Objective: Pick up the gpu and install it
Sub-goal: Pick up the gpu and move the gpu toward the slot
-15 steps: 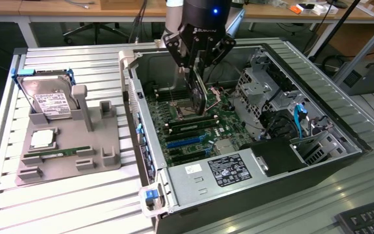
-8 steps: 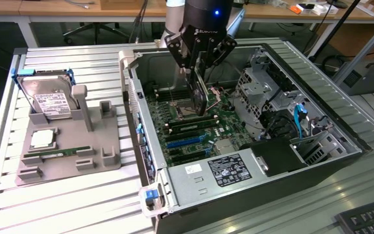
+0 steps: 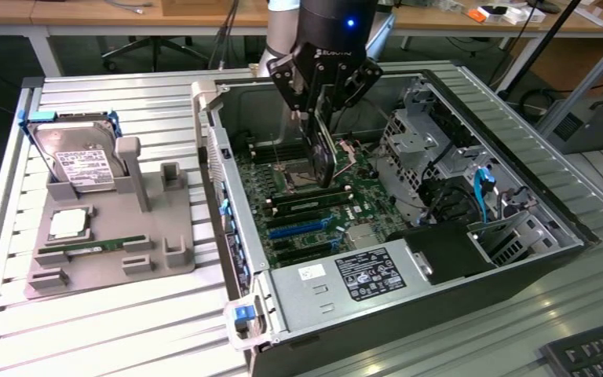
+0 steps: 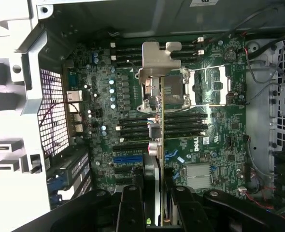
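My gripper hangs over the open computer case, shut on the gpu. The gpu is a thin dark card held on edge and pointing down, its lower end just above the green motherboard. In the wrist view the gpu runs edge-on out from between my black fingers, and its grey metal bracket is at the far end. My gripper holds the card over the CPU socket and black memory slots. Blue expansion slots lie beside the card's line.
At the exterior view's left, a grey fixture holds a silver hard drive, a CPU chip and a green memory stick. Inside the case are a power supply and a drive cage with cables. A keyboard lies in the corner.
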Controlling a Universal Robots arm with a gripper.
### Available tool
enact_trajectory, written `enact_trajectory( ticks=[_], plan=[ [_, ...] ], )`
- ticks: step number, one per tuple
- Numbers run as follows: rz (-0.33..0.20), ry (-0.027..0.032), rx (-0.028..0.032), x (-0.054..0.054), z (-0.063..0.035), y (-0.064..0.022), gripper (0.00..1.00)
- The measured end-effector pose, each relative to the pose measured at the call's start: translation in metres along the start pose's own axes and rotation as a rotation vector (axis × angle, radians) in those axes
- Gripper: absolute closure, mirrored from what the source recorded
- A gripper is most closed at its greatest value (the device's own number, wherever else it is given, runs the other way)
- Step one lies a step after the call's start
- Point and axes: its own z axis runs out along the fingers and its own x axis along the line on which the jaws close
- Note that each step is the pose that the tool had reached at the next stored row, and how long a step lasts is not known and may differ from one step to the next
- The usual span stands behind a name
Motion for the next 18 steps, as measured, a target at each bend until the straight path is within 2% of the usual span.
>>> enact_trajectory(
  ticks=[18],
  plan=[
    [0.000, -0.0002, 0.0019, -0.0056, 0.0078, 0.0007, 0.73]
  ],
)
